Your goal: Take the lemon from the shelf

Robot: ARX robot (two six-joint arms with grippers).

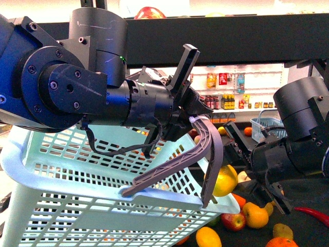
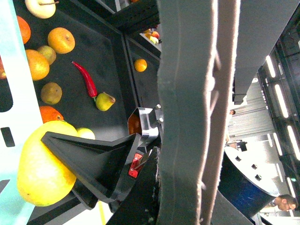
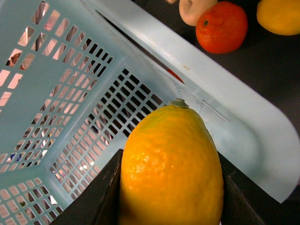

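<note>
Left gripper (image 1: 165,198) filled the front view: black, rigid wedge fingers at the top of the grey, curved handle of the pale-blue lattice plastic basket (image 1: 67,177). Couldn't tell whether they actually clamped it. Right gripper (image 3: 169,197) had its black, flat-faced wedge fingers closed on the lemon (image 3: 168,154), which was oval with dimpled yellow skin and a small stem nub at one end. Lemon was off the shelf (image 1: 231,38), held in the air right at the basket's corner, above the matte black tier. Loose on that tier: round oranges (image 2: 61,40) and a glossy, curved red chilli (image 2: 86,79).
</note>
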